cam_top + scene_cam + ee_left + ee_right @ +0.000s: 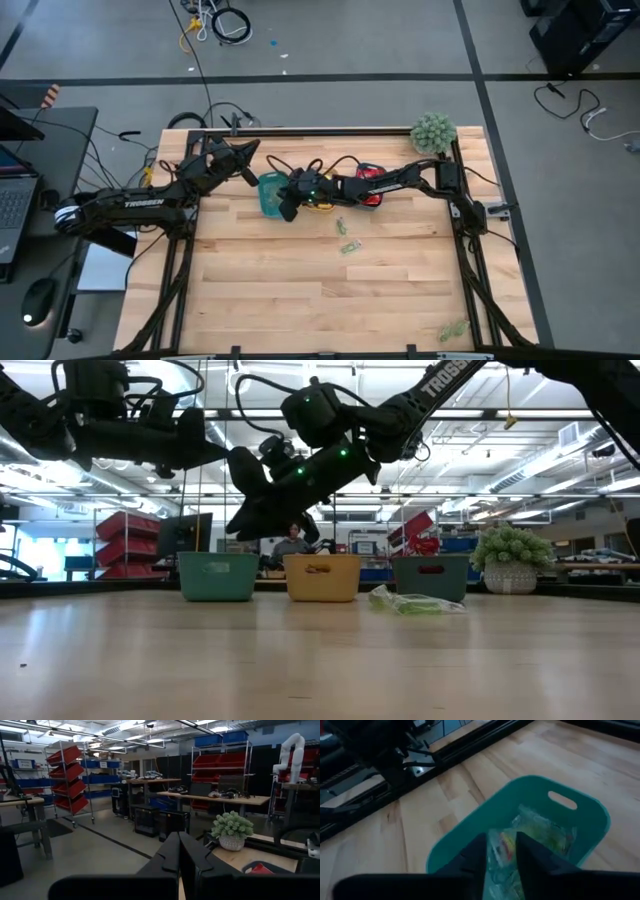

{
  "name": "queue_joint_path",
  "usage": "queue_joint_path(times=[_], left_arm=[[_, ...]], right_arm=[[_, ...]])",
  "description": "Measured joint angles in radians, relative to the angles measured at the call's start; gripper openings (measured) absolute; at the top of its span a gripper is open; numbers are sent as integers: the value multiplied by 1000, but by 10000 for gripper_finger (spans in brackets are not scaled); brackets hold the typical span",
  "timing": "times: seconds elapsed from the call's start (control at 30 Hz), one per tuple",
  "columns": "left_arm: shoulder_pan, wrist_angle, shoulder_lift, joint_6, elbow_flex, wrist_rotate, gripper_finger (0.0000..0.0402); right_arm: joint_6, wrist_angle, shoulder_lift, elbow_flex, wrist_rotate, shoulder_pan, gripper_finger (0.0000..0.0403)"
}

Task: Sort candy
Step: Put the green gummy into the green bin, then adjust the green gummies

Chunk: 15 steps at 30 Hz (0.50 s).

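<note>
A teal tray (592, 815) stands near the table's far edge, and several pale green candy packets (545, 832) lie in it. My right gripper (501, 839) hangs just over this tray (267, 186), slanting down, with its fingers a little apart. One pale green packet (502, 851) shows in the gap. A yellow tray (322, 577) and a dark tray (432, 577) holding red candy (368, 176) stand to the right of the teal one. More green packets (348, 244) lie loose on the table. My left gripper (179, 840) is shut on nothing, raised over the far left corner (248, 152). My right gripper stands with one finger (479, 851) on either side of a pale green packet over the teal tray. I cannot tell whether the fingers touch it.
A fuzzy green plant in a pot (433, 130) stands at the far right corner. A stray green packet (455, 328) lies near the front right edge. The black frame rail (320, 130) runs along the far edge. Bare wood spreads over the table's near half.
</note>
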Motion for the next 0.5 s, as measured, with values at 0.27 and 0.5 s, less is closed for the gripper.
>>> queue_joint_path(times=[0.27,0.5], left_arm=[[0,-9,0,5,0,0,3],[0,-12,0,30,0,23,3]], right_arm=[[-172,-88,-66,-1,-157,-4,151],[-366,-540,-253,-1,-180,44,56]])
